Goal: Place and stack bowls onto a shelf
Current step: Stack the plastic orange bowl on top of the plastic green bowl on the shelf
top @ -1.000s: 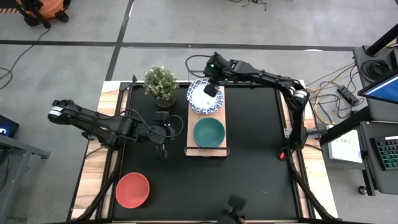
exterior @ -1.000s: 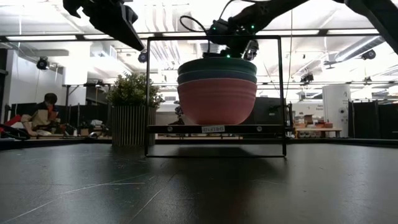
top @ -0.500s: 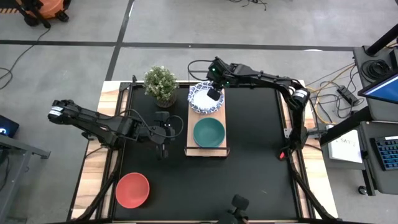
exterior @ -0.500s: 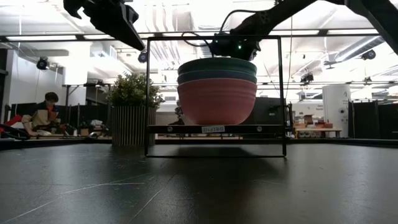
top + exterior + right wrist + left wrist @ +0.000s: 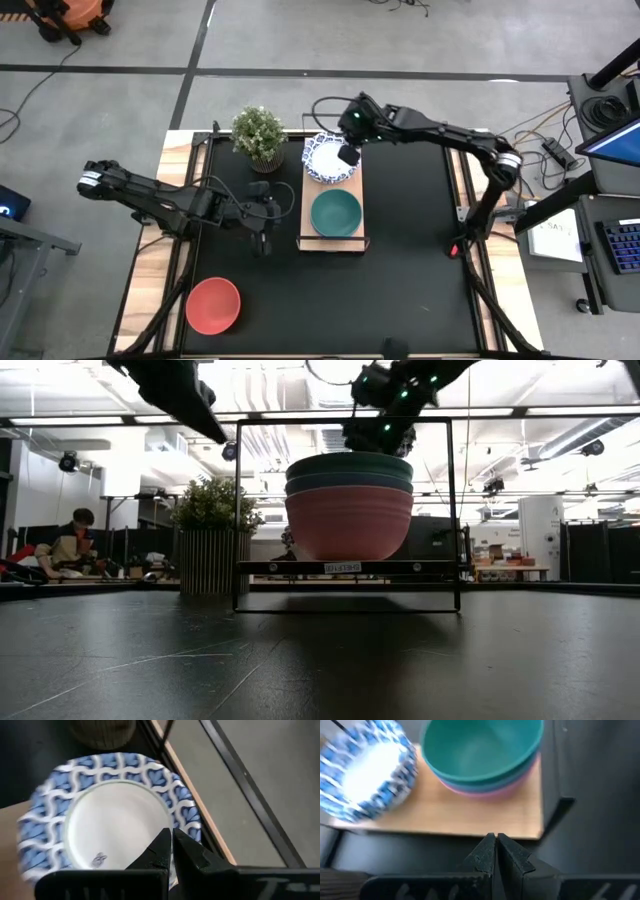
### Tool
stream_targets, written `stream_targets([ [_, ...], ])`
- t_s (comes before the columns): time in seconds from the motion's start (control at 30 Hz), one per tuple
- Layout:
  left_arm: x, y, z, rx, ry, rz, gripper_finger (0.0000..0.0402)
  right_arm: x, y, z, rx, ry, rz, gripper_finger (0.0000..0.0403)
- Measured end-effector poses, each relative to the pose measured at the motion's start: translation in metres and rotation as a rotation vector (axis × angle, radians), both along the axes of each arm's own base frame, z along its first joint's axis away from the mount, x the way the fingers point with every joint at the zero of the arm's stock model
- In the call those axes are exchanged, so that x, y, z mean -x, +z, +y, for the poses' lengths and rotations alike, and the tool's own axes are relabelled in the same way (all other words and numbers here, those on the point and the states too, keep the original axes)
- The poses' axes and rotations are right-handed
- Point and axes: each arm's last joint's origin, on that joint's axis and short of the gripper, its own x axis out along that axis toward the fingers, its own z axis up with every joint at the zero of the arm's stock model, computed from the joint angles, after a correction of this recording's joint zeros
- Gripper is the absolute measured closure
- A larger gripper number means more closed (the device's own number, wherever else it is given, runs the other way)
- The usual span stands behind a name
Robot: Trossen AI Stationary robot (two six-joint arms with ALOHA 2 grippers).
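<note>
Two stacks sit on the shelf [image 5: 303, 203], white patterned bowls [image 5: 328, 158] at its plant end w/ right gripper [image 5: 348, 156] clenched empty above, green-topped stack [image 5: 335, 213] beside; red bowl [image 5: 213, 305] well off shelf remains, left gripper [image 5: 260, 222] clenched empty nearby.

Right gripper [image 5: 347, 155] over patterned bowl [image 5: 326, 160] on shelf [image 5: 306, 207]; green bowl [image 5: 336, 213] beside.

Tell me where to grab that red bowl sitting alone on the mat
Probably best on the rim of the red bowl, coming straight down from above. It sits upright and open on the black mat with bare space around it, so one finger can drop inside the wall and one outside.
</note>
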Motion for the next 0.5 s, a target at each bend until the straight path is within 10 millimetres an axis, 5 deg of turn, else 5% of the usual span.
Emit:
stream_targets([
  [0.5,0.013,-0.013,-0.021,0.863,0.410,0.306,0.0401,0.063,0.003,0.109,0.047,0.142,-0.285,0.0394],
])
